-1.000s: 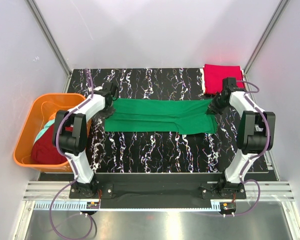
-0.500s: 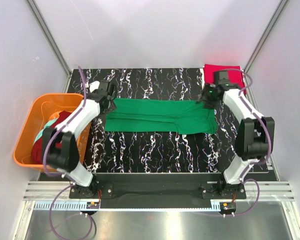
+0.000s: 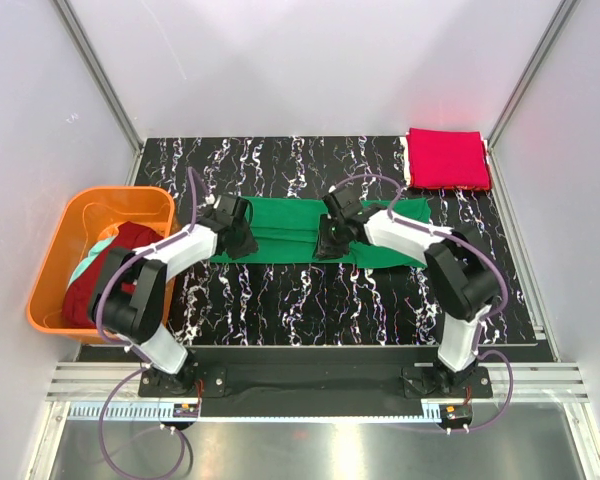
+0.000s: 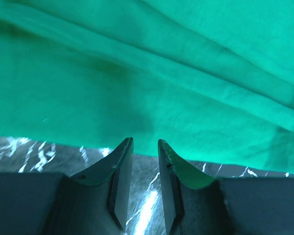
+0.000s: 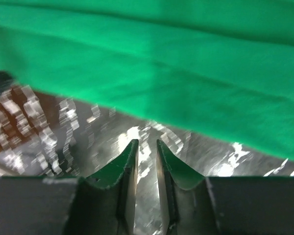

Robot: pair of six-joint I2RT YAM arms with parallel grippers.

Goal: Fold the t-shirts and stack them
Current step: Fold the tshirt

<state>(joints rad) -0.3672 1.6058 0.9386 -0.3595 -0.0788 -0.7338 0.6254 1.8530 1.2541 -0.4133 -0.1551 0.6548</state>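
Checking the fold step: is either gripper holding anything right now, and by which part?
Nothing is held. The left gripper and right gripper show narrow, empty gaps, poised at the edge of the green cotton t-shirt.

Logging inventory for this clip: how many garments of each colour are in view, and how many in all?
Green t-shirt, spread on the table: 1
Red t-shirt, folded at the far right corner: 1
Maroon garment, in the orange basket: 1
Pale teal garment, in the same basket: 1
Total: 4
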